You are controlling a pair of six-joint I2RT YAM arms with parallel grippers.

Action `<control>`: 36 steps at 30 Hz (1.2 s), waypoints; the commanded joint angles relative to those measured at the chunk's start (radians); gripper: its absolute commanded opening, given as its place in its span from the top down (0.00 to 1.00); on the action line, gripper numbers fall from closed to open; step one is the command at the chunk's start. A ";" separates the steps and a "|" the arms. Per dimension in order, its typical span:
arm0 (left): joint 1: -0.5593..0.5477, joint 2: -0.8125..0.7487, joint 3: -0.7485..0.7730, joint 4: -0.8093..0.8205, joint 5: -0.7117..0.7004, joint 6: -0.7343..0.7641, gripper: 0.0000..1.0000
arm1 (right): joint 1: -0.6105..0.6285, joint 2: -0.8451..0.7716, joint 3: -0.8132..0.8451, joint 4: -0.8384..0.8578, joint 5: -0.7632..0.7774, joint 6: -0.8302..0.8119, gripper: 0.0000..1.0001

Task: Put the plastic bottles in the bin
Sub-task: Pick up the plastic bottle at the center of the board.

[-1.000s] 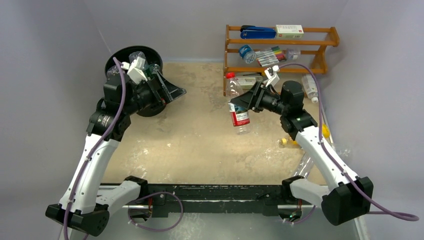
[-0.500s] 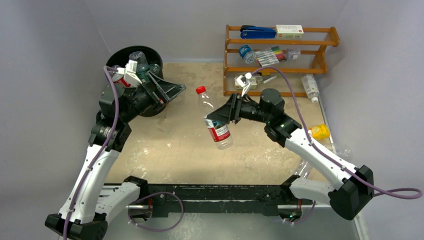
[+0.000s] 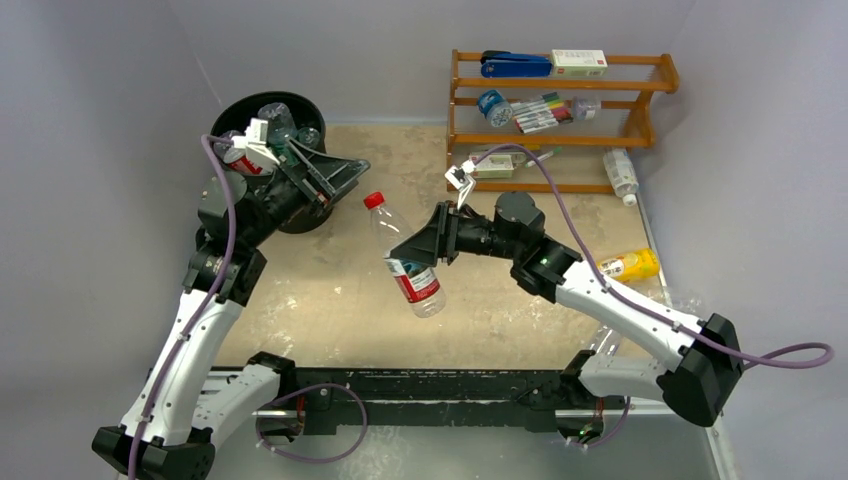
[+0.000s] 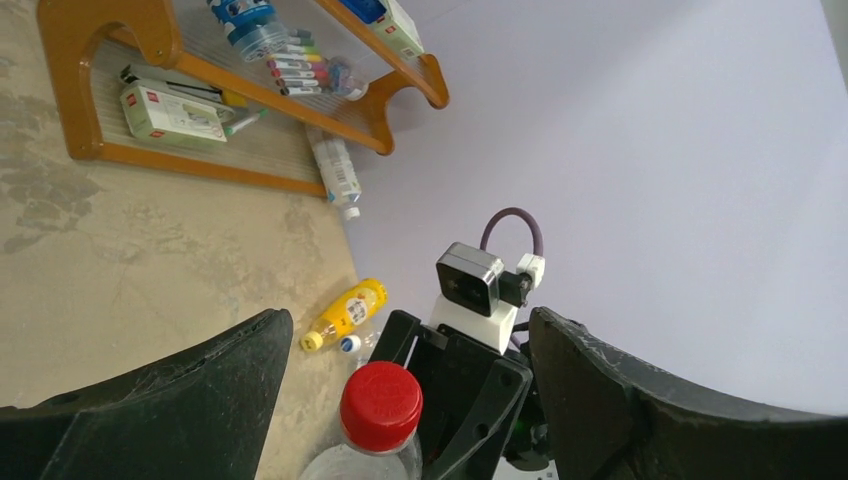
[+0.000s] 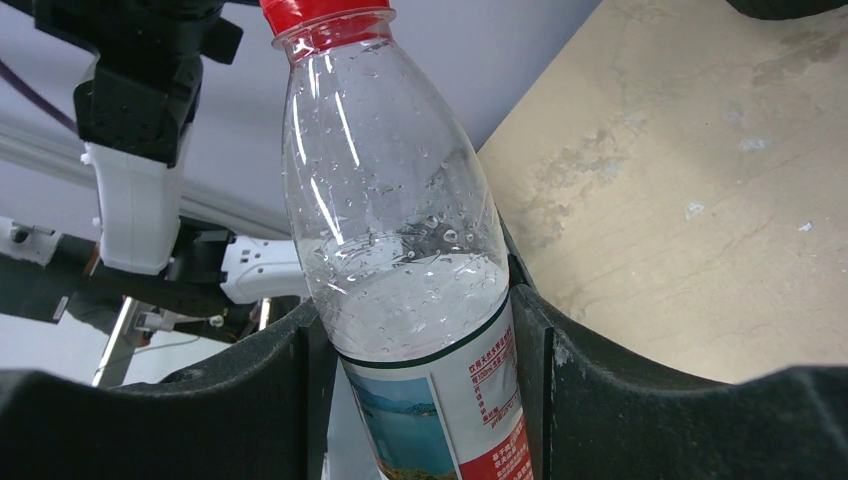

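My right gripper (image 3: 413, 254) is shut on a clear bottle (image 3: 424, 291) with a red cap and a red and white label, held in the air over the middle of the table. In the right wrist view both fingers press the bottle (image 5: 400, 230) at its label. My left gripper (image 3: 345, 180) is open and empty, just right of the black bin (image 3: 243, 104), with the bottle's cap a little in front of it. In the left wrist view the red cap (image 4: 380, 400) sits low between the open fingers. The bin holds several bottles (image 3: 276, 114).
An orange wooden rack (image 3: 640, 120) with markers, boxes and a blue-capped bottle (image 3: 492, 105) stands at the back right. A clear bottle (image 3: 620, 172) lies beside it. A yellow bottle (image 3: 630, 265) and clear bottles (image 3: 688, 300) lie at the right edge.
My right arm has carried the red-capped bottle left across the table towards my left gripper. The left gripper has stayed open beside the bin, turning slightly.
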 commanded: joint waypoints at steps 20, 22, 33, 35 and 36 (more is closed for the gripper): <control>-0.004 0.013 0.033 -0.202 -0.027 0.224 0.40 | 0.032 0.154 0.172 0.049 0.050 -0.006 0.40; -0.004 0.019 0.033 -0.211 -0.022 0.231 0.47 | 0.032 0.171 0.187 0.050 0.052 -0.010 0.40; -0.004 0.044 0.052 -0.292 -0.107 0.297 0.78 | 0.034 0.208 0.244 0.041 0.032 -0.019 0.38; -0.004 0.061 0.070 -0.300 -0.124 0.309 0.79 | 0.035 0.195 0.233 0.037 0.032 -0.018 0.35; -0.004 0.073 0.084 -0.306 -0.130 0.317 0.79 | 0.035 0.188 0.226 0.032 0.033 -0.018 0.32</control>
